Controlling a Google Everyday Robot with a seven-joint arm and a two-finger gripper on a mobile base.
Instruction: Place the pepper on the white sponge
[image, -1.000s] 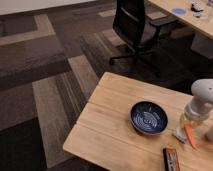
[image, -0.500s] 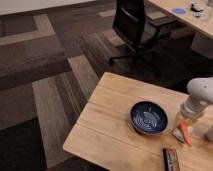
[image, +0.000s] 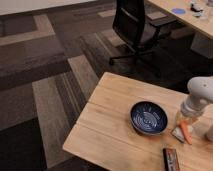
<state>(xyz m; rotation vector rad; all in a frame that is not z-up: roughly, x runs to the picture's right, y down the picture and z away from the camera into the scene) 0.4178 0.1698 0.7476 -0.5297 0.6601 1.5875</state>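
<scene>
On the striped carpet floor (image: 45, 75), in bands of dark brown, grey and beige, stands a wooden counter (image: 112, 117) that fills the lower right part of the view. Behind it, further away, a black office chair (image: 134, 27) stands on its wheeled base, and a second light desk (image: 187, 17) runs along the upper right corner with a small blue disc (image: 178, 10) on it. The white robot arm (image: 201, 95) comes in from the right edge, above the right side of the counter, and the claw (image: 187, 118) hangs from it, pointing downward with the pepper at its fingers; whether it is wide or narrow, I cannot tell. Near the middle of the counter sits a round dark-blue bowl (image: 149, 118) with a pale pattern inside. Close to the front edge lies a dark flat bar (image: 171, 159) with a reddish edge. The white sponge (image: 177, 133) lies to the right of the bowl, near it but apart. The pepper (image: 186, 132), slender and orange-red, hangs in the air in front of the sponge, partly over it as it seems, directly below the claw.
</scene>
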